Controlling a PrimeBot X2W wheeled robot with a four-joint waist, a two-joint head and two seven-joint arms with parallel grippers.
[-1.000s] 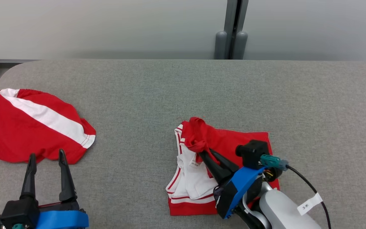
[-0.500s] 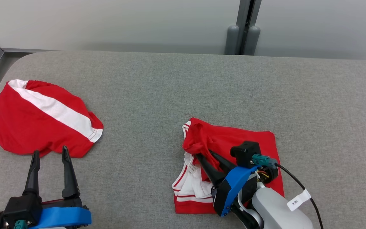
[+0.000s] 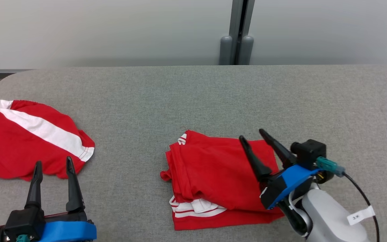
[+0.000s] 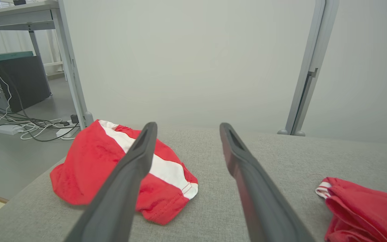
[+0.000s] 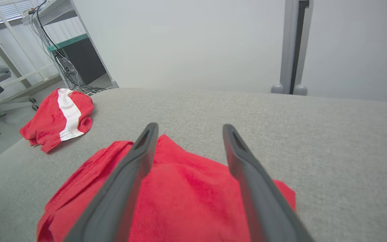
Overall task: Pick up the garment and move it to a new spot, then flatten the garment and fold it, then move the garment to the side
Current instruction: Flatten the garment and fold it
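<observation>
1. My right gripper (image 3: 250,134) sits in the lower right of the head view. Its two fingers are spread wide and grip nothing, and they point toward the upper left over the right edge of the garment (image 3: 213,174).
2. Those fingers do not touch the fabric but hang above it.
3. The garment is red and lies folded into a rough rectangle at lower centre. A white band with red stripes peeks out at its bottom left.
4. My left gripper (image 3: 53,161), at lower left, is also wide apart and empty, with its fingers pointing up the frame.
5. Its tips overlap the lower edge of a red striped cloth (image 3: 29,137), which is bunched at the left edge, well apart from the garment.
6. Both lie on the grey table (image 3: 180,101), and a grey post (image 3: 237,33) stands behind it at top centre.
</observation>
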